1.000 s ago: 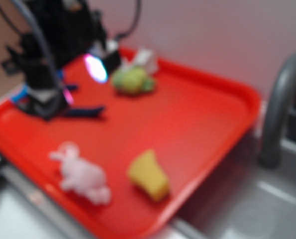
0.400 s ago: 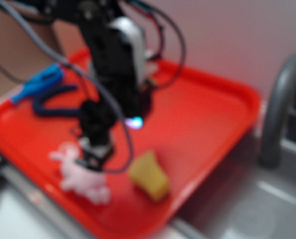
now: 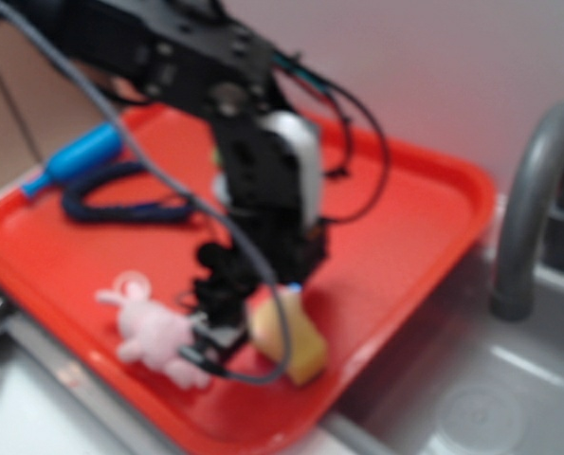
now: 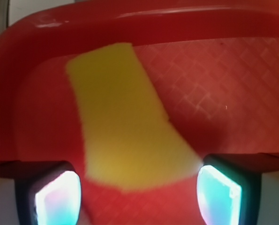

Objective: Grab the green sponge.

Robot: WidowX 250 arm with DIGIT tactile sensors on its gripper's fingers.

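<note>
The green sponge [image 3: 296, 339] is a yellow wedge-shaped foam block lying on the red tray [image 3: 395, 237] near its front edge. In the wrist view the sponge [image 4: 123, 122] fills the middle, its wide end lying between my two fingertips. My gripper [image 3: 227, 327] hangs just above the sponge's left end, between it and the pink plush bunny. In the wrist view the gripper [image 4: 139, 197] is open, one finger on each side of the sponge's wide end, with a gap on the left side.
A pink plush bunny [image 3: 154, 330] lies left of the sponge. A blue-handled tool [image 3: 82, 156] with a dark cord lies at the tray's back left. A grey faucet [image 3: 528, 218] and sink stand to the right. The tray rim [image 4: 130, 21] is just beyond the sponge.
My arm has swung from the tray's back left to the front and right, passing over the bunny, and now hangs over the sponge. The sponge and bunny have not moved.
</note>
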